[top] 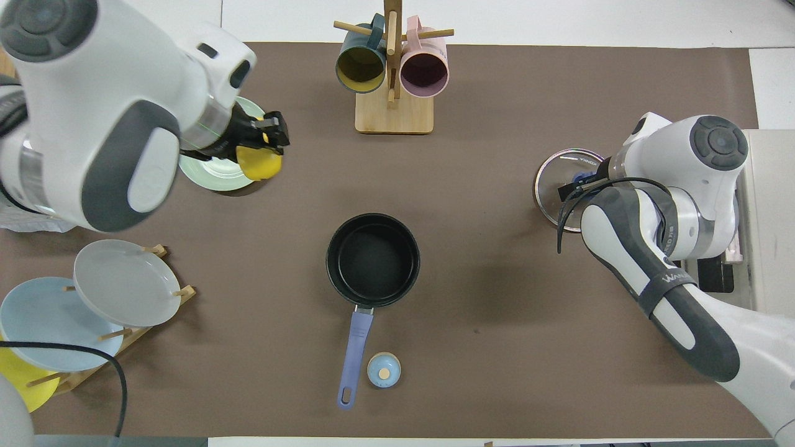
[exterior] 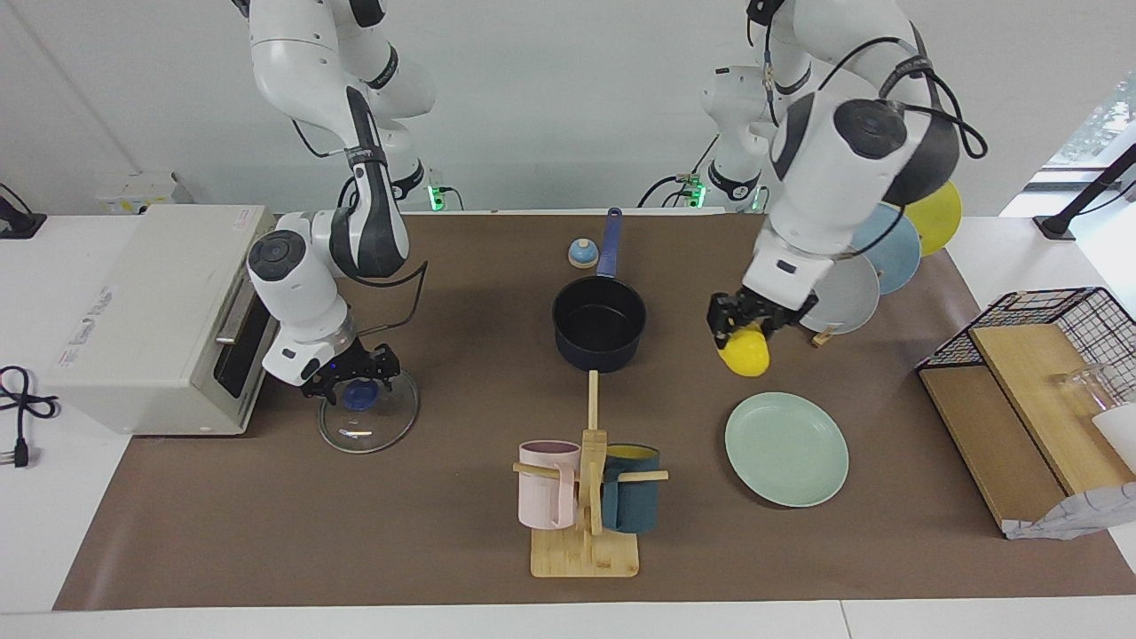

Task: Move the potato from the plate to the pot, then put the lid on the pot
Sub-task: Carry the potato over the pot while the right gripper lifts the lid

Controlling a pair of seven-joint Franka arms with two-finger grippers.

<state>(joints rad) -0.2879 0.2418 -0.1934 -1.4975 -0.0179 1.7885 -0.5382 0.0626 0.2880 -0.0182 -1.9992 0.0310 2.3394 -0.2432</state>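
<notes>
My left gripper (exterior: 744, 330) is shut on the yellow potato (exterior: 745, 353) and holds it in the air, over the table between the mint-green plate (exterior: 786, 449) and the navy pot (exterior: 599, 321). In the overhead view the gripper (top: 266, 138) and the potato (top: 258, 162) cover the plate's edge (top: 211, 175). The plate is bare. The pot (top: 372, 259) stands mid-table, black inside, with its blue handle pointing toward the robots. The glass lid (exterior: 368, 417) lies flat toward the right arm's end. My right gripper (exterior: 355, 383) is low over it, open, with its fingers on either side of the blue knob (exterior: 358, 396).
A mug rack (exterior: 586, 497) with pink and teal mugs stands farther from the robots than the pot. A small blue bell (exterior: 582, 254) sits beside the pot handle. A white appliance (exterior: 142, 311) is next to the lid. A plate rack (exterior: 879, 257) and a wire basket (exterior: 1056, 328) are at the left arm's end.
</notes>
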